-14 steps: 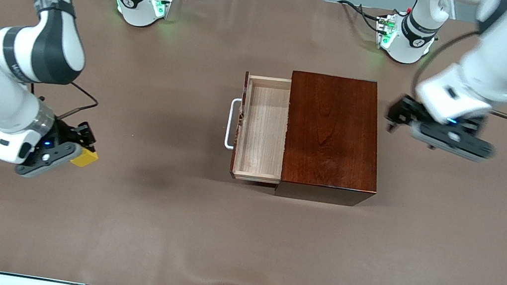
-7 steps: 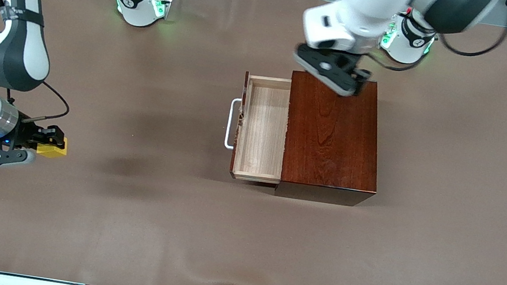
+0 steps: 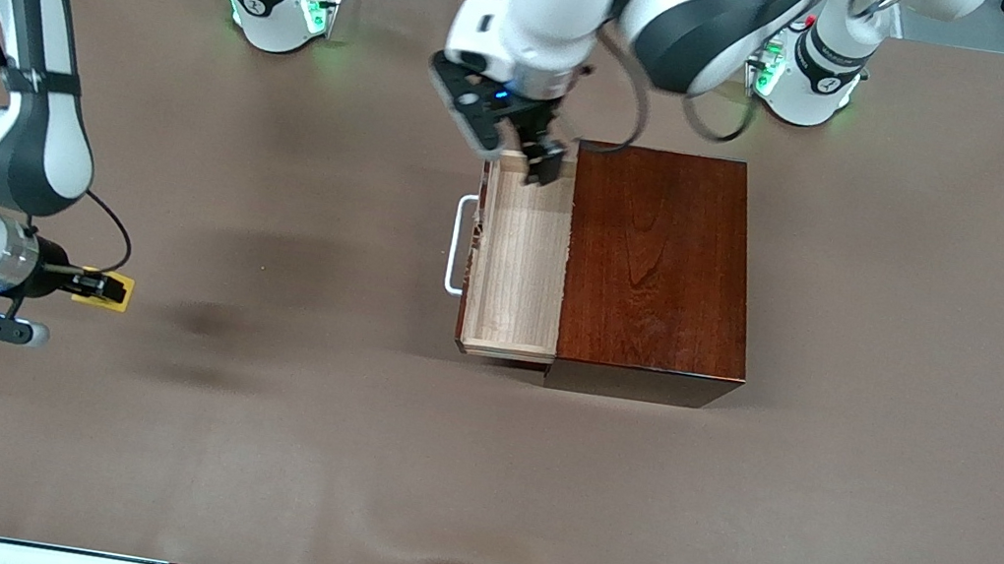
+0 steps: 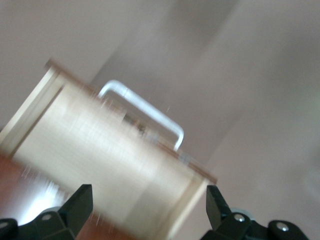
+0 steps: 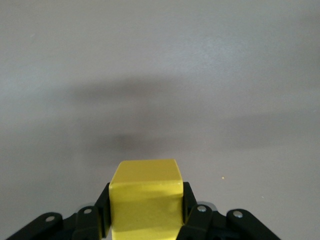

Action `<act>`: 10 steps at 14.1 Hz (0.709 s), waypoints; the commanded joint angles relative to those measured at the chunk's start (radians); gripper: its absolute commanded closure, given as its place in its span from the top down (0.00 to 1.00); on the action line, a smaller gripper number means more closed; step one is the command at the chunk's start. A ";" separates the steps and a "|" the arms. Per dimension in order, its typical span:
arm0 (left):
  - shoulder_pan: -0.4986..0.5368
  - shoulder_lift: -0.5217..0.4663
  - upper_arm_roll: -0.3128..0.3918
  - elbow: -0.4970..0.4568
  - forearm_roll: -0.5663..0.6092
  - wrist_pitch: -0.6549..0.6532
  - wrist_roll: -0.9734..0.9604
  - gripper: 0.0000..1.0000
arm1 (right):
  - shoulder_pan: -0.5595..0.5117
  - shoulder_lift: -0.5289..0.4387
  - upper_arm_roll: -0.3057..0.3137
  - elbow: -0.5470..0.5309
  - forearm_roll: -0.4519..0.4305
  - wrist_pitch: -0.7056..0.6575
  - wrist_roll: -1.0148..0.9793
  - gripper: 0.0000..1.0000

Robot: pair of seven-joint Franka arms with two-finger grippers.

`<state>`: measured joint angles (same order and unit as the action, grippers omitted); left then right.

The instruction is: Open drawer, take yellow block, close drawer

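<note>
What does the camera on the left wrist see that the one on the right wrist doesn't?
Only the left wrist view shows the drawer, pulled out of its dark wooden box, with its white handle; the open left gripper hangs over it.

Only the right wrist view shows the yellow block, clamped in the right gripper above bare tabletop.

Both share just the brown table covering underneath; neither camera sees the other arm or the other's object.
</note>
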<state>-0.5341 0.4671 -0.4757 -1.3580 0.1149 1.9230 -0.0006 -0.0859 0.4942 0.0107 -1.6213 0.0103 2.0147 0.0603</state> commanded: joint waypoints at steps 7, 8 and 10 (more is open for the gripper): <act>-0.132 0.237 0.106 0.086 0.150 0.195 0.346 1.00 | -0.012 0.122 0.018 0.003 -0.110 0.143 0.116 0.00; -0.132 0.252 0.127 0.086 0.158 0.208 0.367 1.00 | -0.008 0.124 0.018 0.000 -0.110 0.145 0.118 0.00; -0.132 0.268 0.147 0.085 0.163 0.225 0.419 1.00 | -0.006 0.136 0.020 -0.009 -0.110 0.172 0.118 0.00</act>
<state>-0.6568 0.7045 -0.3470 -1.3098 0.2522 2.1382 0.3691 -0.0844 0.6255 0.0172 -1.6224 -0.0812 2.1624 0.1571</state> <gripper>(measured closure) 0.000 0.445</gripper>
